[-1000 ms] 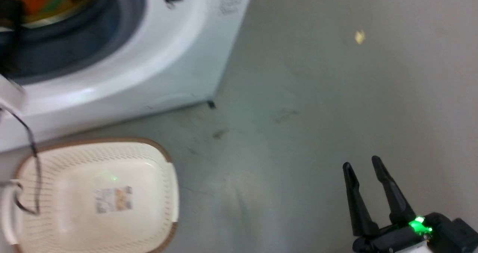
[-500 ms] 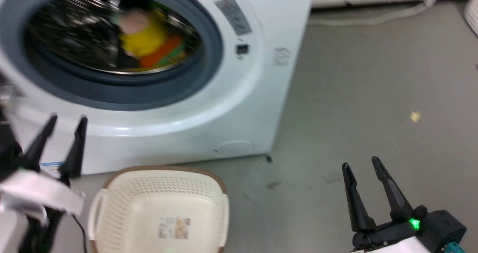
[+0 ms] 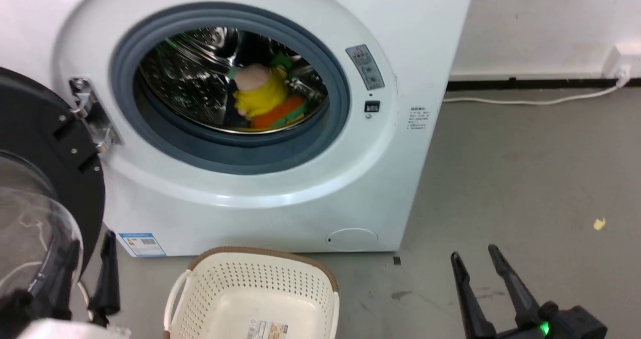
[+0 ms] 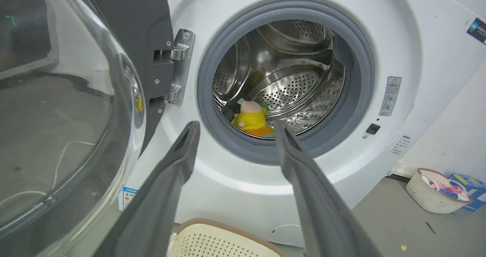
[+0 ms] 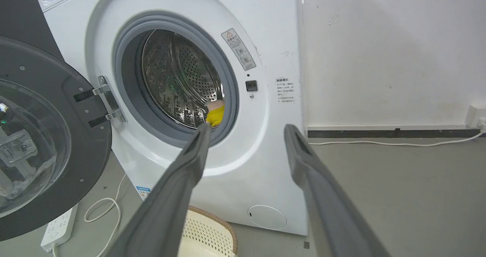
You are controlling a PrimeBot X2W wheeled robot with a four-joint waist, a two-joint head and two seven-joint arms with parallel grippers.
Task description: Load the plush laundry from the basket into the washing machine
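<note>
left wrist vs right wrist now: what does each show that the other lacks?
Left wrist: the orange hamburger plush under the peach-pink doll in a yellow shirt, plus a second basket of colourful items on the floor at right. Right wrist: a white power strip and a white cable along the wall base. Both: the white front-loading washing machine, its black-rimmed door open, the doll in its steel drum, the cream perforated basket in front.

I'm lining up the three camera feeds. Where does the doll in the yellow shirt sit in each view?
Head view: the doll is low in the middle of the drum, on the hamburger plush.
Left wrist view: the doll is at the drum's bottom, picture centre.
Right wrist view: part of the doll peeks past the door seal at its lower right.
Shared landmark: the warning sticker right of the opening.
</note>
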